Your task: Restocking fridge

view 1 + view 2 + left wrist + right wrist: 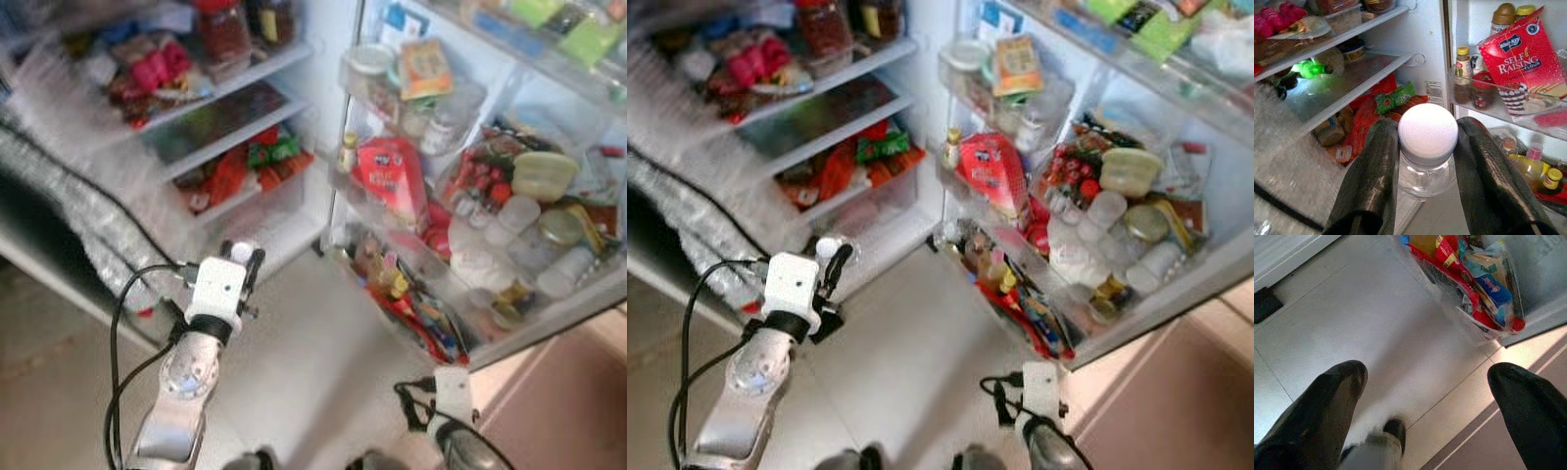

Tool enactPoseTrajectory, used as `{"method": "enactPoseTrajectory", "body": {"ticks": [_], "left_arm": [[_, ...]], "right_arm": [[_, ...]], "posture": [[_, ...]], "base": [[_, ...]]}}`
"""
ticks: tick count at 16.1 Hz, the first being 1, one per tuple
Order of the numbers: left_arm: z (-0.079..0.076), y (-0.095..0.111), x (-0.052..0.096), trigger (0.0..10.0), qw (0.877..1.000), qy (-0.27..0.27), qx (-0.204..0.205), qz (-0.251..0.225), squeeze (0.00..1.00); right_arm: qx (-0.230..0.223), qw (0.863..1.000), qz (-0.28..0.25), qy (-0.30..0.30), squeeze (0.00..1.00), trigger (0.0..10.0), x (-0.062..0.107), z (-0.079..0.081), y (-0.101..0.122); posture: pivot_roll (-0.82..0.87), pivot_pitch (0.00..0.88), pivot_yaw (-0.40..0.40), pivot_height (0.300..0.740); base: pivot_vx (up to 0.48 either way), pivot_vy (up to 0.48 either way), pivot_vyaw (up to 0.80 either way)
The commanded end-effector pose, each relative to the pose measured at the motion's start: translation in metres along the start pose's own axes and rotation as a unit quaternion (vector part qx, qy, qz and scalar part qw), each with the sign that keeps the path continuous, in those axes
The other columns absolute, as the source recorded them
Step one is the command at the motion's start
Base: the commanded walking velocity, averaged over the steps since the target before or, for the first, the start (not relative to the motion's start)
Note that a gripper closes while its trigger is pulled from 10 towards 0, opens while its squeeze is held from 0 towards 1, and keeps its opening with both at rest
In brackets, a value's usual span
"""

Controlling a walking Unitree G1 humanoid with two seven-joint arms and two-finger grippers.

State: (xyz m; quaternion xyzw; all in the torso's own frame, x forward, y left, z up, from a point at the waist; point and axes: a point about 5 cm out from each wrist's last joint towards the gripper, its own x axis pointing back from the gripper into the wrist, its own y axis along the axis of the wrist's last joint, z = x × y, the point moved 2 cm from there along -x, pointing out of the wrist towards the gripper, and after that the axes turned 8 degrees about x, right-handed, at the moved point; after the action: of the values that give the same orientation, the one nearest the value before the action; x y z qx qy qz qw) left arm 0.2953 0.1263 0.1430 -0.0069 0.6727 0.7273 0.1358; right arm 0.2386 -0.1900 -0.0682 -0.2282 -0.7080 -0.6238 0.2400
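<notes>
Carry step: left pincer (1422, 161) pinching jar (1427, 147) w/ white cap, held up before open fridge (294, 147). Right pincer (1425, 396) spread, low over floor (1376, 318). Next, prob: reach fwd to a free shelf (1352, 73) spot.

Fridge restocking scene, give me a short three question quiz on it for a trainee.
1. True or false: the left gripper is shut on a clear bottle with a white cap.
2. What do the right gripper's fingers frame? A) the tiled floor B) a shelf C) a jar
3. Fill in: the red bag in the door rack reads "Self Raising ____".

Key: 1 true; 2 A, with the fingers spread apart over the tiled floor; 3 Flour.
</notes>
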Motion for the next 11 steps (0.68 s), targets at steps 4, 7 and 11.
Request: {"method": "enactPoseTrajectory", "body": {"ticks": [4,7,11], "left_arm": [[-0.0079,0.0039,-0.0008,10.0,1.0,-0.013,0.007,-0.007,0.0],[-0.0083,0.0045,-0.002,10.0,1.0,-0.014,0.008,-0.008,0.0],[-0.0094,0.0046,-0.0029,10.0,1.0,-0.016,0.008,-0.008,0.0]], "right_arm": [[0.005,1.0,0.013,-0.001,0.0,10.0,0.0041,-0.0064,-0.0104],[-0.003,1.0,0.016,0.003,0.0,10.0,0.0043,-0.0043,-0.0121],[0.003,1.0,0.02,0.005,0.0,10.0,0.0044,-0.0044,-0.0129]], "posture": [[-0.06,0.237,-0.031,0.74],[-0.06,0.234,-0.03,0.74],[-0.06,0.228,-0.032,0.74]], "base": [[0.0,0.0,0.8],[0.0,0.0,0.34],[0.0,0.0,0.0]]}}
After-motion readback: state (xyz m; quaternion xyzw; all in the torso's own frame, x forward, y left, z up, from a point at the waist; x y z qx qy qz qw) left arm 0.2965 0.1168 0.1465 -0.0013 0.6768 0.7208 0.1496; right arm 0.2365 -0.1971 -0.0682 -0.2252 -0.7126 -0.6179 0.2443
